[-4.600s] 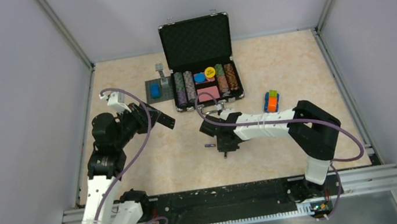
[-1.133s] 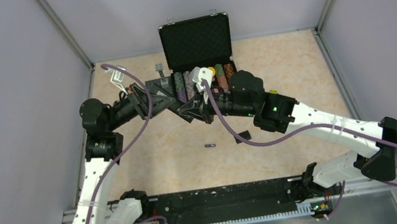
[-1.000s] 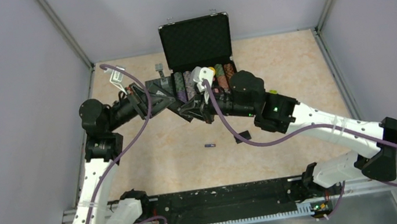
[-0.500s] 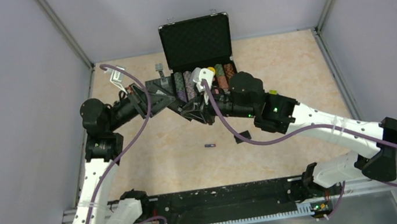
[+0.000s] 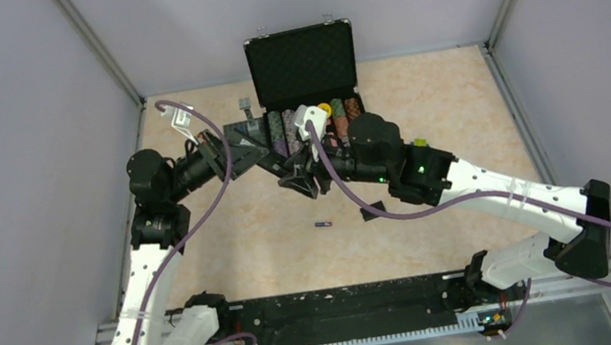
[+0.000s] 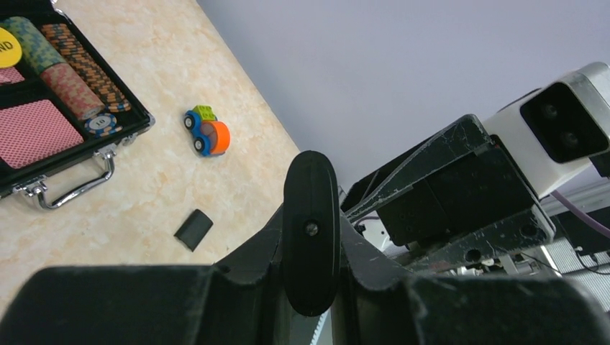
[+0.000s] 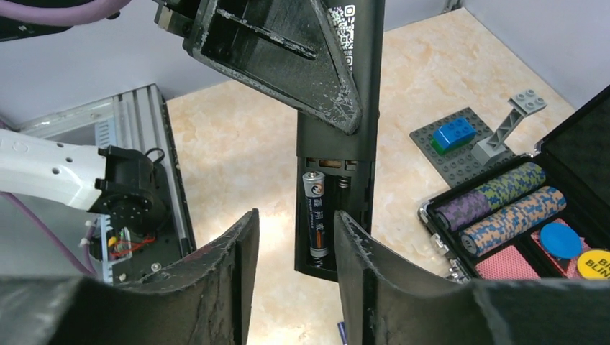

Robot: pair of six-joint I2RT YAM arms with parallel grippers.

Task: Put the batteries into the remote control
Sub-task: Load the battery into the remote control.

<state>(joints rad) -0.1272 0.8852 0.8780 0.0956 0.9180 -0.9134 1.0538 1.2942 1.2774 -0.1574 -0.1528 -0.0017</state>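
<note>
My left gripper (image 5: 247, 157) is shut on the remote control (image 5: 277, 170) and holds it in the air in front of the case. In the left wrist view the remote's end (image 6: 311, 215) sits between my fingers (image 6: 248, 262). In the right wrist view the remote (image 7: 357, 108) has its compartment open. One battery (image 7: 317, 215) lies in the left slot and the other slot shows a bare spring. My right gripper (image 7: 293, 224) is open and empty, just short of the remote's lower end. A second battery (image 5: 323, 224) lies on the table. The small black cover (image 5: 371, 211) lies to its right.
An open black case (image 5: 303, 55) of poker chips and cards stands at the back centre. A grey brick plate (image 7: 460, 136) with a blue brick is to its left. A toy car (image 6: 206, 134) lies right of the case. Grey walls close in three sides.
My right gripper has shifted a little left and toward the near edge, staying by the remote's end. My left gripper still holds the remote in the same place.
</note>
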